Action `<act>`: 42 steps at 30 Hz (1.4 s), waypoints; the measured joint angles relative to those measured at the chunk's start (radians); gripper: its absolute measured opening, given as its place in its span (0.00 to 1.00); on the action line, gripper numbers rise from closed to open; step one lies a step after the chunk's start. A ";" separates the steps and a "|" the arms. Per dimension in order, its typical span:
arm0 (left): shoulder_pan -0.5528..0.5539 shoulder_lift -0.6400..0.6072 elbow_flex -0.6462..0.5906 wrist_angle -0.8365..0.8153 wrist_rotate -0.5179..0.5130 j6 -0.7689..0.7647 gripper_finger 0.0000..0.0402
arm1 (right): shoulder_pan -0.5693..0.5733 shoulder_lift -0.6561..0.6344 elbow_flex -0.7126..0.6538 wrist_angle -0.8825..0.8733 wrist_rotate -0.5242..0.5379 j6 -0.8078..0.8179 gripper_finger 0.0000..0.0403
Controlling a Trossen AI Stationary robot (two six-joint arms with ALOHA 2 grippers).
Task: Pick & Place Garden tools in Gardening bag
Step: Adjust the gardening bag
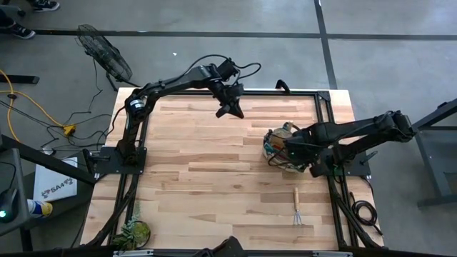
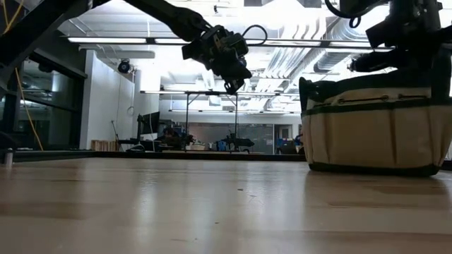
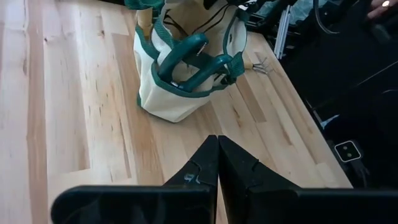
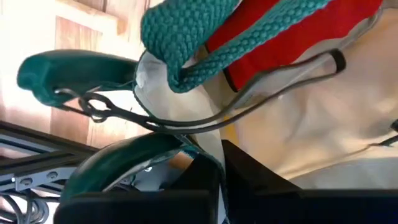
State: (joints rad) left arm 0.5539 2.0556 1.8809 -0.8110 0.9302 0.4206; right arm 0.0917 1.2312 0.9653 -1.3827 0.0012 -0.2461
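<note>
The tan gardening bag (image 1: 275,135) with green trim stands on its base at the table's right side; it also shows in the low view (image 2: 374,130) and the left wrist view (image 3: 168,93). Green pruner handles (image 3: 186,53) stick out of its top, and a red cloth (image 4: 292,31) lies inside. My right gripper (image 4: 222,177) is shut at the bag's rim, beside a pruner handle (image 4: 124,162). My left gripper (image 1: 230,108) is shut and empty, held high over the far middle of the table. A wooden-handled hand rake (image 1: 298,207) lies flat near the right front. My right gripper's fingers are at the bag's rim, and a green pruner handle (image 4: 168,149) runs up to the outer side of one finger (image 4: 199,180). Whether the finger touches the handle or the bag, I cannot tell.
A leafy green plant clump (image 1: 133,232) sits at the table's near left corner. The bag's green webbing loop handle (image 4: 186,31) hangs right in front of my right gripper. Bare wood lies between the bag and the table's left side.
</note>
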 joint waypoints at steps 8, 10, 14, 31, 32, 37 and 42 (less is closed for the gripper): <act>0.002 0.000 0.000 0.000 -0.005 -0.006 0.00 | 0.000 -0.001 0.000 -0.006 0.004 0.125 0.00; 0.002 0.000 0.000 0.000 -0.005 -0.006 0.00 | 0.000 -0.003 0.000 -0.015 0.027 0.147 0.00; 0.002 0.000 0.000 0.000 -0.005 -0.006 0.00 | 0.000 -0.003 0.000 -0.066 0.086 0.154 0.00; 0.000 0.000 0.000 0.000 -0.003 -0.007 0.00 | -0.084 -0.003 0.000 -0.150 0.344 0.024 0.00; 0.000 0.000 0.000 0.000 -0.003 -0.007 0.00 | -0.089 -0.003 0.000 -0.150 0.342 0.022 0.00; 0.000 0.000 0.000 -0.001 -0.003 -0.007 0.00 | -0.101 -0.003 0.000 -0.150 0.330 0.057 0.00; 0.000 0.000 0.000 0.000 -0.003 -0.007 0.00 | -0.101 -0.003 0.000 -0.147 0.308 0.075 0.00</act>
State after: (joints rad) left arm 0.5537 2.0556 1.8806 -0.8112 0.9274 0.4137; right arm -0.0093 1.2285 0.9657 -1.5292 0.3092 -0.1712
